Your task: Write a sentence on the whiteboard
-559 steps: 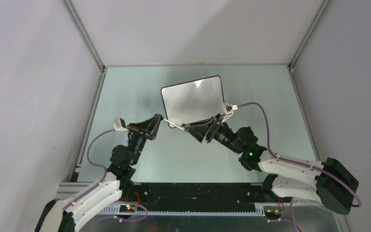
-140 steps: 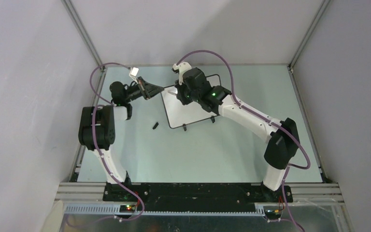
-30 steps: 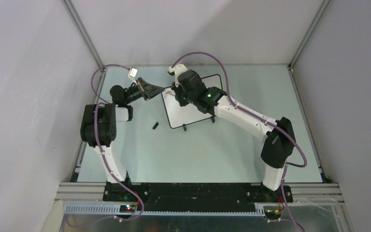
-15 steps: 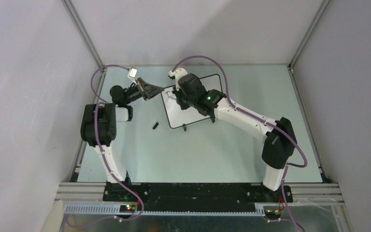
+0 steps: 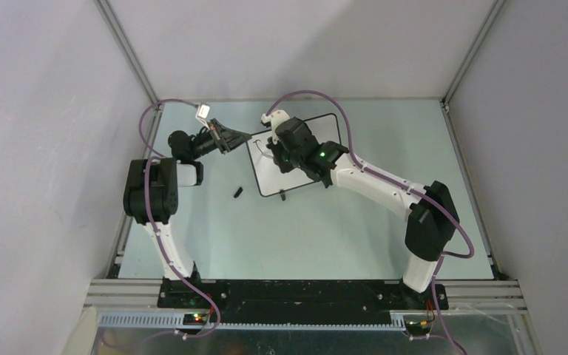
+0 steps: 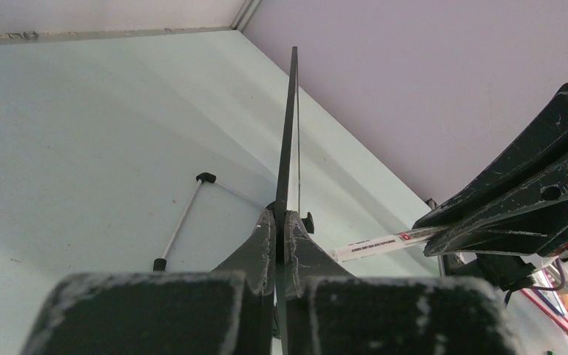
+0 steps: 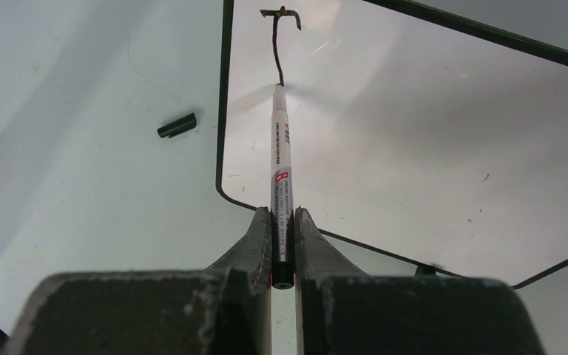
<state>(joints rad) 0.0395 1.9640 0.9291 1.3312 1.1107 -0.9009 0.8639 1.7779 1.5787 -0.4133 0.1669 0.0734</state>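
My right pincer [image 7: 282, 214] clamps the marker pen [image 7: 279, 163], its tip on the whiteboard [image 7: 414, 133]. My left pincer [image 6: 282, 218] pinches the board's edge, far-middle of the table [image 5: 340, 237]. Pressing hard could tilt it and skew the sentence [image 7: 275, 44].

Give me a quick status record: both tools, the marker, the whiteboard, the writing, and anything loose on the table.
left tool: shut on the edge of the whiteboard
right tool: shut on the marker, near its rear end
marker: uncapped, tip on the whiteboard at the end of the stroke
whiteboard: mostly blank
sentence: only one hooked stroke, near a corner
cap: loose on the table, beside the whiteboard and not touching it
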